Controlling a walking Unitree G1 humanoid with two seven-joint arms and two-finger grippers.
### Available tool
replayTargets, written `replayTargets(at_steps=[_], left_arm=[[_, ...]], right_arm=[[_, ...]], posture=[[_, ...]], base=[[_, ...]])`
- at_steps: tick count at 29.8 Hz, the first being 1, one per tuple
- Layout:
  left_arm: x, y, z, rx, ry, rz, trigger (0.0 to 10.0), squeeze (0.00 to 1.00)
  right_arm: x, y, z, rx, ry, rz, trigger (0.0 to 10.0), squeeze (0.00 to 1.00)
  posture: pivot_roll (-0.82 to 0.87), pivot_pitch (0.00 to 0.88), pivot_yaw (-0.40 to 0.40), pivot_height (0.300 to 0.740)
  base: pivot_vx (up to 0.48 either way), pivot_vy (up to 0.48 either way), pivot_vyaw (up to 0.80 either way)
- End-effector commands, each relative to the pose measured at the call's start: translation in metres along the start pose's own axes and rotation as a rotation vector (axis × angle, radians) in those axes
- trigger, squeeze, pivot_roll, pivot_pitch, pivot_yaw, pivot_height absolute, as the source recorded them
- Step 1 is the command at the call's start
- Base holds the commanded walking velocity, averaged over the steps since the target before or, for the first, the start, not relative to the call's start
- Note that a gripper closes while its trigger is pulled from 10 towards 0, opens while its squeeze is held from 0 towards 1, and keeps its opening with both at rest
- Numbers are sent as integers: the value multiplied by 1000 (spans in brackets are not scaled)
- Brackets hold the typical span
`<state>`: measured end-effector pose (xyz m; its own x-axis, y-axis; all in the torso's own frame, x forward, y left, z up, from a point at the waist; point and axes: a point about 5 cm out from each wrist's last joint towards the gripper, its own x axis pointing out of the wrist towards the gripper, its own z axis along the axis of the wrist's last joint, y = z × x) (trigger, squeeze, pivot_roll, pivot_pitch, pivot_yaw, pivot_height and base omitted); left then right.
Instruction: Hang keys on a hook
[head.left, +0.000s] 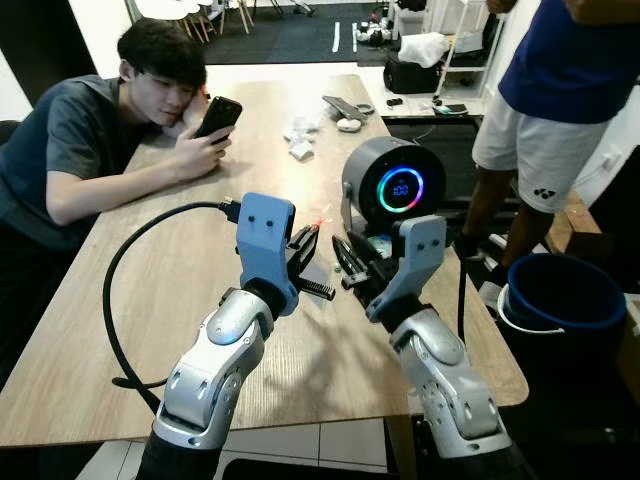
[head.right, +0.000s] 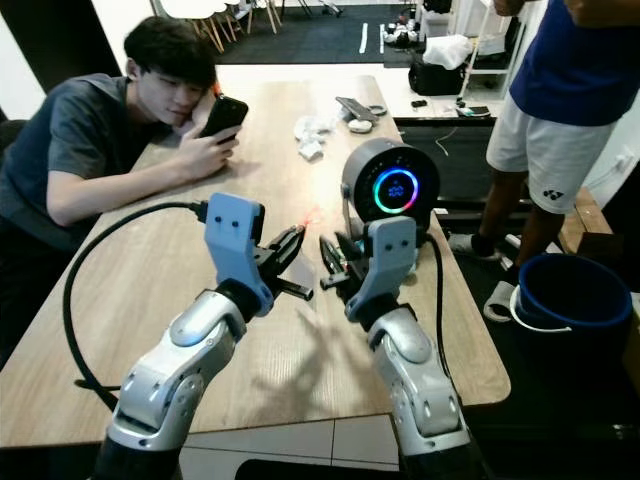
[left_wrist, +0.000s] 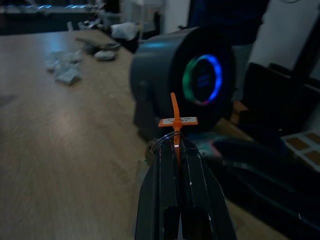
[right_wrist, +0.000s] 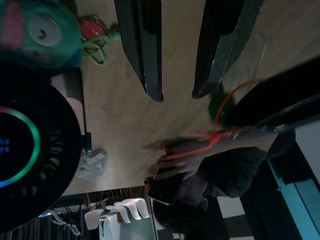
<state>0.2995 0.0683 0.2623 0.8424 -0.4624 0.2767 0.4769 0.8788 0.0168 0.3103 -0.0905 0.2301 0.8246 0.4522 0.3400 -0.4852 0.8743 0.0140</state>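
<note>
My left gripper (left_wrist: 175, 147) is shut on a thin wire ring with an orange tie and tag (left_wrist: 175, 119), held above the wooden table (head.left: 180, 300). The tag's orange tip (head.left: 320, 215) sticks up past the fingertips. My right gripper (right_wrist: 177, 95) is open, a short way right of the left gripper (head.left: 308, 242) and facing it, with nothing between its fingers. A teal plush keychain (right_wrist: 40, 35) with a red piece lies at the base of the round grey device (head.left: 390, 185). No hook can be made out.
The grey device with its glowing ring stands just behind both grippers. A person (head.left: 100, 130) sits at the table's left side with a phone; another (head.left: 560, 90) stands at the right by a blue bucket (head.left: 560, 290). Crumpled paper (head.left: 300, 135) lies farther back.
</note>
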Motion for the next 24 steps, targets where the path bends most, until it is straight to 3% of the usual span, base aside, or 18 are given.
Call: replayTargets(at_steps=[1, 5, 12, 24], left_arm=[[2, -4, -3, -7, 5, -17, 10000, 0], [2, -4, -4, -6, 8, -25, 10000, 0], [2, -3, -8, 13, 22, -10, 10000, 0], [0, -3, -10, 28, 27, 3, 10000, 0]], right_arm=[[-9, -1, 7, -39, -10, 1, 10000, 0], [-11, -8, 14, -51, -36, -28, 10000, 0], [-6, 1, 24, -29, -66, 19, 10000, 0], [-9, 19, 6, 13, 5, 55, 10000, 0]], posture=[[-25, 220, 86, 740], [-28, 220, 91, 740], [-15, 218, 83, 740], [-3, 218, 71, 740]], base=[[0, 0, 0], [0, 0, 0], [0, 0, 0], [0, 0, 0]])
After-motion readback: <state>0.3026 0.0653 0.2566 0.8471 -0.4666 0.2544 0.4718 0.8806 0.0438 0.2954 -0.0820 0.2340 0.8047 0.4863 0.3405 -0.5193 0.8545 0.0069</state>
